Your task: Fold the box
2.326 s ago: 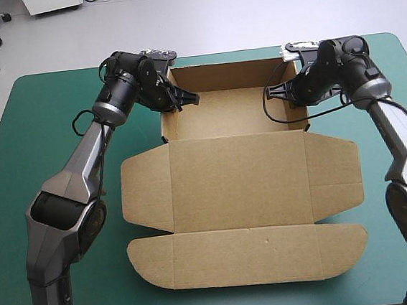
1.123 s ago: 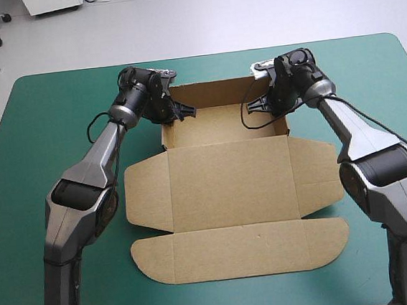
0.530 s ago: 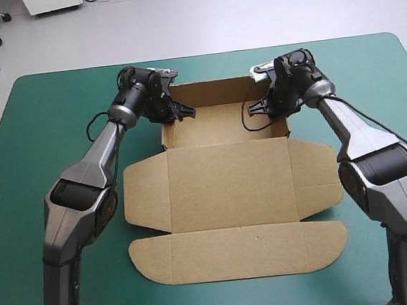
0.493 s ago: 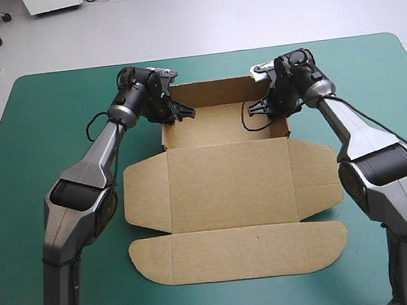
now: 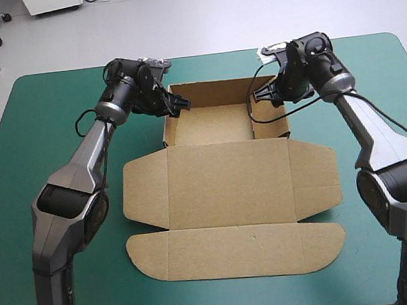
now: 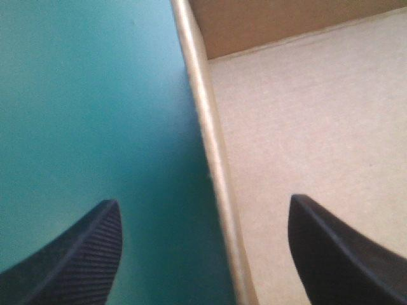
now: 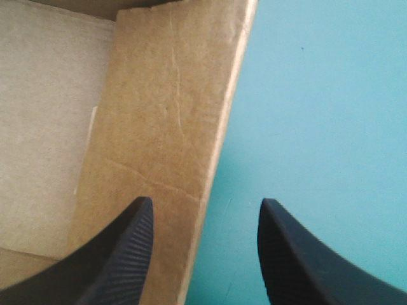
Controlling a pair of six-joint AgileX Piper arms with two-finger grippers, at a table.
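The box (image 5: 228,172) is lying in the middle of the teal-green surface (image 5: 52,152). Its far part is already standing as a shallow open tray, while the wide lid panel (image 5: 232,189) and the rounded front flap (image 5: 234,250) are lying flat toward the near edge. The left end effector (image 5: 175,105) is hovering at the tray's far left corner with its black fingers apart, straddling the left side wall (image 6: 213,165): one finger is hanging over the cover outside, the other over the tray floor (image 6: 305,127). The right end effector (image 5: 259,95) is sitting likewise at the far right corner, fingers apart, one over the right side wall (image 7: 165,127) and one over bare cover. Neither is gripping anything. The board is looking thin and light, stiff across its panels but ready to hinge along its scored creases. It is therefore probably going to slide on the smooth cover if pushed from one side only, and bracing both sides at once is looking like the safer course. The best holds are probably lying along the upper edges of the side walls near the corners, pinched lightly, since a hard squeeze is risking a dent or a stray crease in the sheet.
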